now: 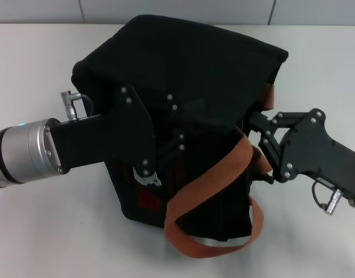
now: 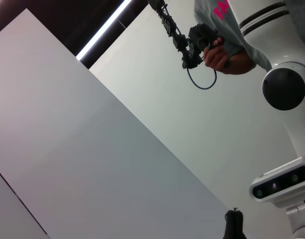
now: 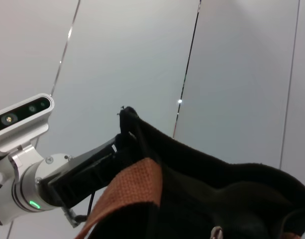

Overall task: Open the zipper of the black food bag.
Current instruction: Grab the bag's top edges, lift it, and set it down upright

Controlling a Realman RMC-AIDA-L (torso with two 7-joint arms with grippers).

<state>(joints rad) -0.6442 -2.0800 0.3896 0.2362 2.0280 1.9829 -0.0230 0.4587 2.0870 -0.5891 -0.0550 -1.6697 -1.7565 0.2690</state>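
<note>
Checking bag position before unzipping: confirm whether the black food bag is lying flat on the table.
No, the black food bag stands upright between both claws in the head view.

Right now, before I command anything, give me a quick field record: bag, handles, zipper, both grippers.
bag: black food bag on the white table, top fabric bulging
handles: orange-brown webbing handle looping down the front
zipper: pull tab not identifiable in any view
left gripper: left gripper against the bag's front-left side
right gripper: right gripper at the bag's right edge by the handle
finger state: left not visible, right nearly closed
</note>
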